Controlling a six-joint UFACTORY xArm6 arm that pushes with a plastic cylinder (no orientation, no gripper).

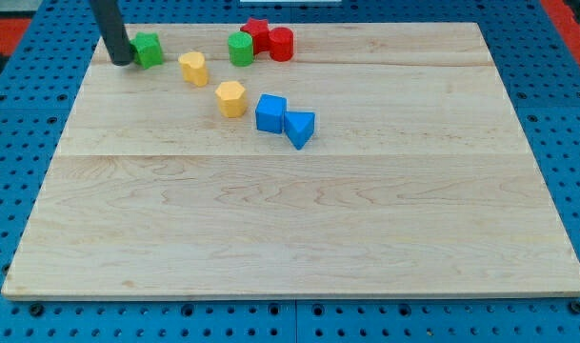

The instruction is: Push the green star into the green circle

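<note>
Rod and my tip (122, 62) sit touching the green star's (149, 50) left side near the wooden board's (299, 229) top-left corner (no gripper fitted, so no open or closed state). Further right lies the green circle (240, 49), touching the red star (257, 33), beyond a yellow block (193, 68)

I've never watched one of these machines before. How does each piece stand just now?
my tip: against green star's left side
green star block: apart from circle
green circle block: touching red star
red star block: behind both cylinders
red cylinder block: beside red star
two yellow blocks: apart
blue cube, blue triangle: touching
</note>
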